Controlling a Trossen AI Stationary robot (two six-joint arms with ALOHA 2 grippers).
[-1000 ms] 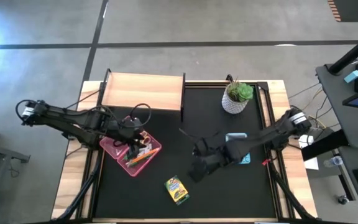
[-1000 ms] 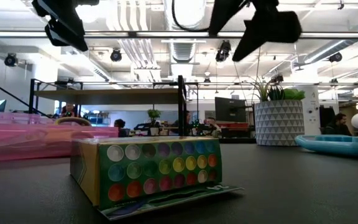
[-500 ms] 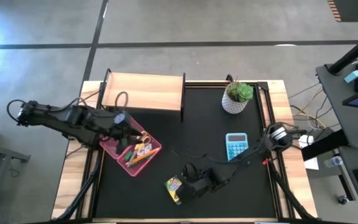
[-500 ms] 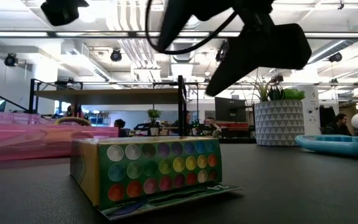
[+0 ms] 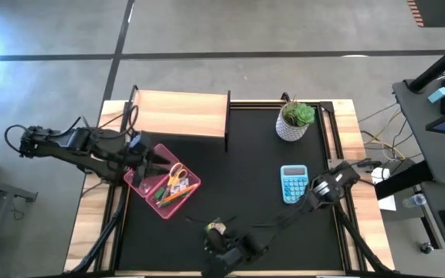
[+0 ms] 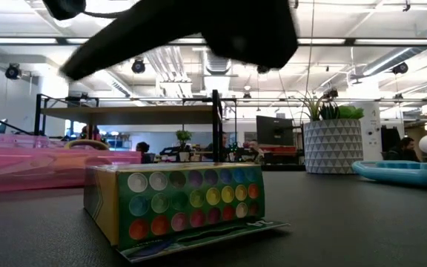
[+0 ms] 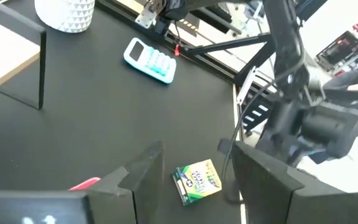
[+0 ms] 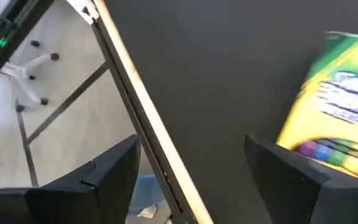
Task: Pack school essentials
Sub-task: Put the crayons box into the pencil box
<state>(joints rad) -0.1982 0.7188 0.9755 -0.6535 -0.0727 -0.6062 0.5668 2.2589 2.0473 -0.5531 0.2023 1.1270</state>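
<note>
My table (image 5: pixel 207 174) has a black top with pale wood edges. The crayon box (image 7: pixel 197 182) is yellow and green; in the low view its side (image 6: pixel 191 204) shows rows of coloured dots on green. The tray (image 5: pixel 137 179) on the left is pink and holds orange and green pencils (image 5: pixel 168 197) and yellow-handled scissors (image 5: pixel 178 173). The calculator (image 5: pixel 293 184) on the right is light blue. The far plant (image 5: pixel 297 113) is green, in a white pot (image 6: pixel 332 147) with a triangle pattern. My fingers (image 8: pixel 104 180) are dark.
</note>
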